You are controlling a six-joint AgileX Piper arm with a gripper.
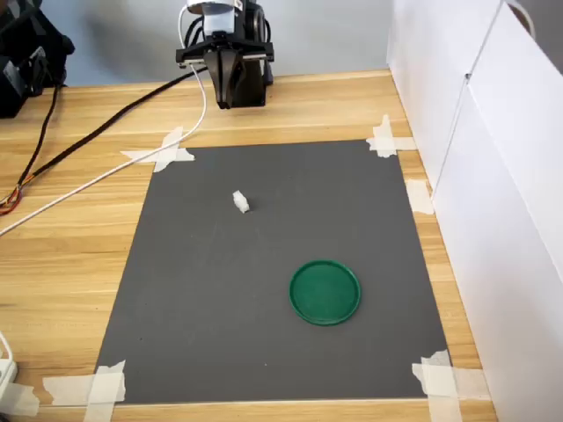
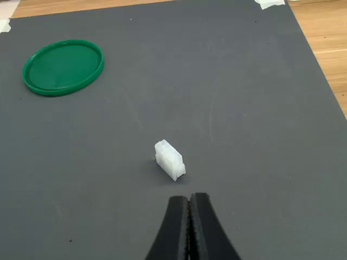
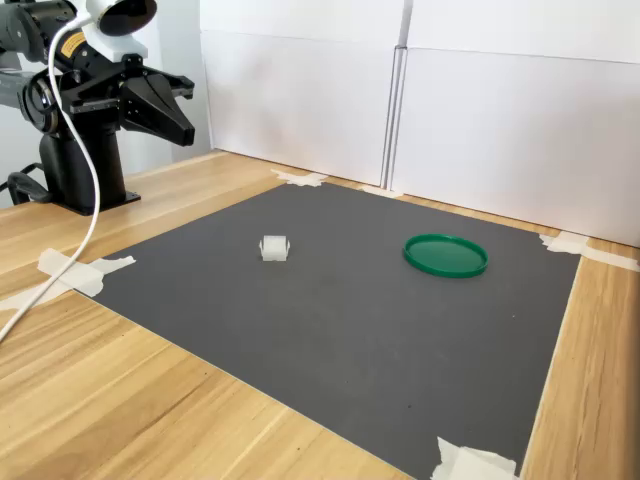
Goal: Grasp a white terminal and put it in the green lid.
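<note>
A tiny white terminal (image 1: 240,201) (image 2: 169,159) (image 3: 274,248) lies alone on the dark grey mat. The green lid (image 1: 325,292) (image 2: 63,66) (image 3: 445,254) rests flat on the same mat, well apart from the terminal and with nothing in it. My gripper (image 1: 226,98) (image 2: 189,199) (image 3: 186,133) hangs above the wooden table near the arm's base, off the mat's far edge in the first exterior view. Its black fingers (image 2: 174,227) are pressed together with nothing between them. In the wrist view the terminal sits just beyond the fingertips.
The grey mat (image 1: 281,264) is taped at its corners to a wooden table (image 1: 70,246). White panels (image 1: 493,176) wall off the first exterior view's right side. Black and white cables (image 1: 106,167) trail across the table from the arm's base (image 3: 80,170).
</note>
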